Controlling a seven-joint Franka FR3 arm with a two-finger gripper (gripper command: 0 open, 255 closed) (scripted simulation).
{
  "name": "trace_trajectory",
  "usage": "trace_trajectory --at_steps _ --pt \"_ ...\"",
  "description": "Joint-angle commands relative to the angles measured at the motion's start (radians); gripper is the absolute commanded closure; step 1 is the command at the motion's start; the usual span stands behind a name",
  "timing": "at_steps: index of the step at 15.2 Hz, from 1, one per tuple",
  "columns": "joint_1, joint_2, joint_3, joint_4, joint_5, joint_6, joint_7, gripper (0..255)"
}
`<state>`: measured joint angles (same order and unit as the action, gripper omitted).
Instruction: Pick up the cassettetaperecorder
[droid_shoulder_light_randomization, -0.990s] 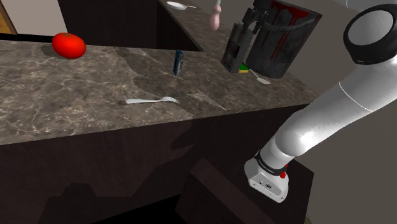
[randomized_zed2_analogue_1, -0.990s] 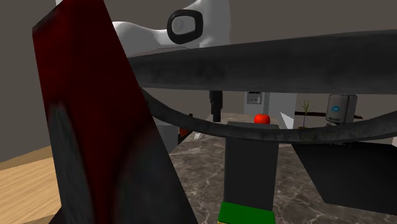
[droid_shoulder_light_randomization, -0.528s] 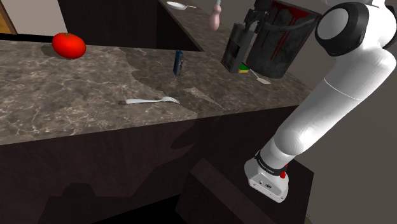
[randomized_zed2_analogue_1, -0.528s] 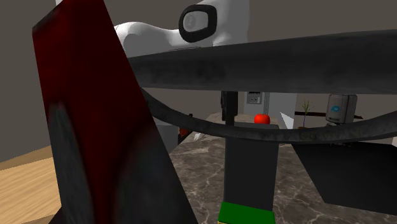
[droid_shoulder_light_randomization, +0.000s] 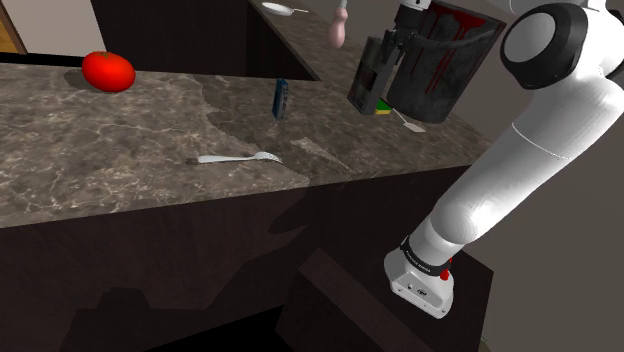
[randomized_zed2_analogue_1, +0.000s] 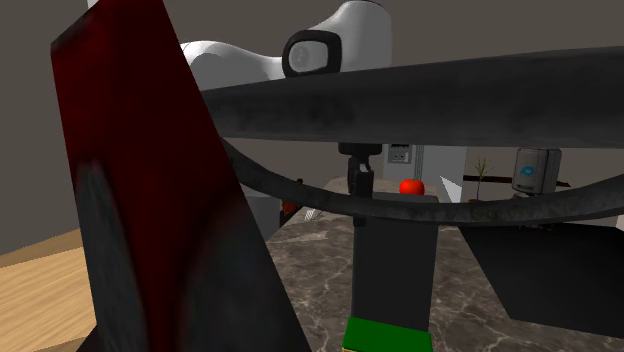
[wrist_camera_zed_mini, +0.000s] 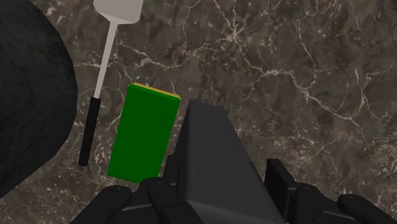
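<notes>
Trouble is close at hand, I'd say: the tool (wrist_camera_zed_mini: 226, 164) hangs right over the cassette recorder (wrist_camera_zed_mini: 213, 149) with its fingers (wrist_camera_zed_mini: 280, 177) spread wide open, one on either side of the top end. A sliver of stone shows between one finger and the casing, so nothing is gripped yet. The cassette recorder stands on end on the surface (wrist_camera_zed_mini: 305, 76), just beside the dark bucket (droid_shoulder_light_randomization: 440, 65), with the green sponge (wrist_camera_zed_mini: 143, 133) lying at its foot. Tall and slim as it stands, my guess is an off-centre squeeze would push one flank first and tip it, onto the sponge or against the bucket. Its faces look flat, hard and smooth, plain dark grey with sharp corners, so a shallow bite might slide off on the lift. The bucket's a worry too: round, black, streaked red, and near enough that the tool could bump it. The sponge is a soft-looking green slab with a yellow edge; if a corner of the casing rests on it, and I can't tell, the footing is uneven. Beside it lies a spatula (wrist_camera_zed_mini: 100, 81), flat white blade, thin shaft, black handle, clear of the fingers. Underneath is polished brown stone with pale veins, likely slick, so anything nudged may skate.
</notes>
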<state>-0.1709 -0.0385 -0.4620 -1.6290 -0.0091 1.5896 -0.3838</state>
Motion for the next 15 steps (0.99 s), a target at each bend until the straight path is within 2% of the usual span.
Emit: trace_trajectory --at_steps 1,9,15 --pt "0.0 -0.001 0.0 -0.003 0.0 0.002 0.0 255" --pt "0.0 0.002 -0.001 0.0 0.001 0.002 -0.001 255" --pt "-0.004 0.03 -0.005 0.113 0.013 -0.086 -0.01 255"
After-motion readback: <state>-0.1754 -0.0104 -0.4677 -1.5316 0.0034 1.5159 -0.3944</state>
